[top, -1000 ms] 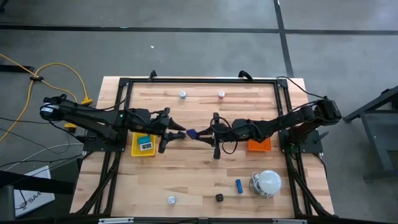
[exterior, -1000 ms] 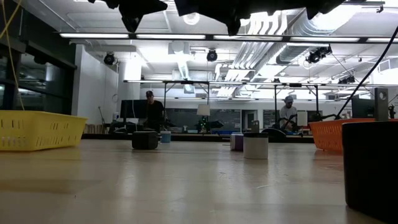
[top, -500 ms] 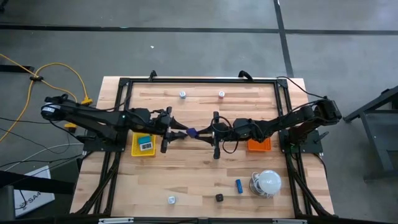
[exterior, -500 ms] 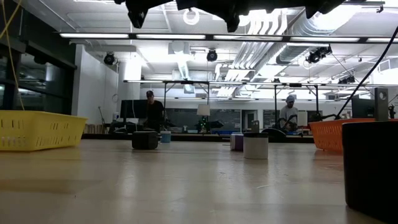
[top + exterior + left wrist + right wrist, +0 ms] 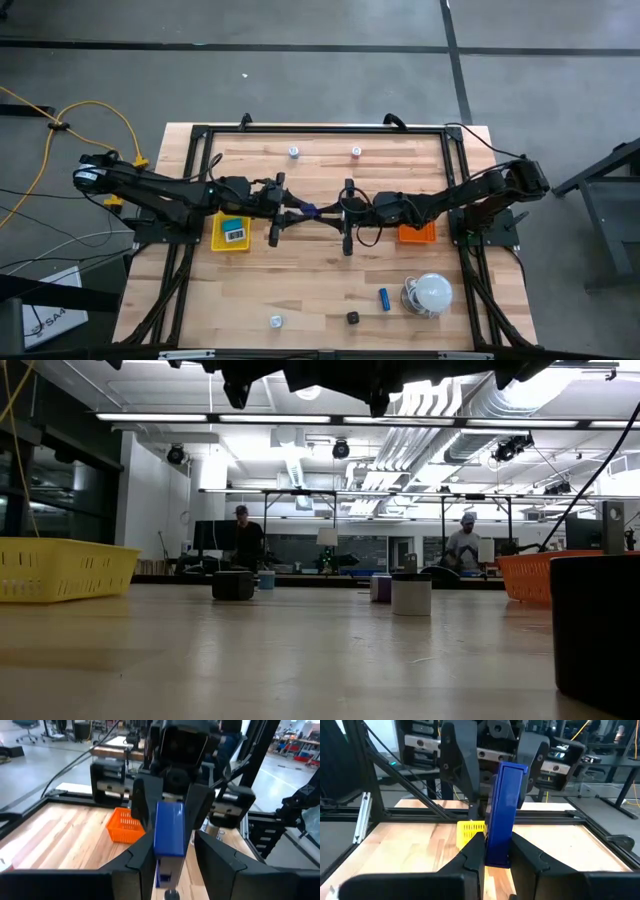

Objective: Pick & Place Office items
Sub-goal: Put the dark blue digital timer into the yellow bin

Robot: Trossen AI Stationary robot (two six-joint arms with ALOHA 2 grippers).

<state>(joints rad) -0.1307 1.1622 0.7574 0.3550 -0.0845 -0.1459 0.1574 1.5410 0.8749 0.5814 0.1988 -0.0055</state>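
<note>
**Blue stick between both grippers above mid-table**

Where the two arms met over the middle of the wooden table (image 5: pixel 300 260), a short blue rectangular stick (image 5: pixel 503 815) hung in the air. The right gripper (image 5: pixel 326 213) was clenched on one end of it. The left gripper (image 5: pixel 292 211) had its fingers (image 5: pixel 142 856) on either side of the other end, grasping it or merely flanking it, I cannot tell. A yellow mesh tray (image 5: pixel 231 232) sat beneath the left arm, an orange one (image 5: pixel 417 234) beneath the right.

Wood, plastic, matt black
Pale planked wooden table (image 5: pixel 320 270); glossy blue plastic stick (image 5: pixel 504 815); latticed orange plastic tray (image 5: pixel 125 825).
</note>
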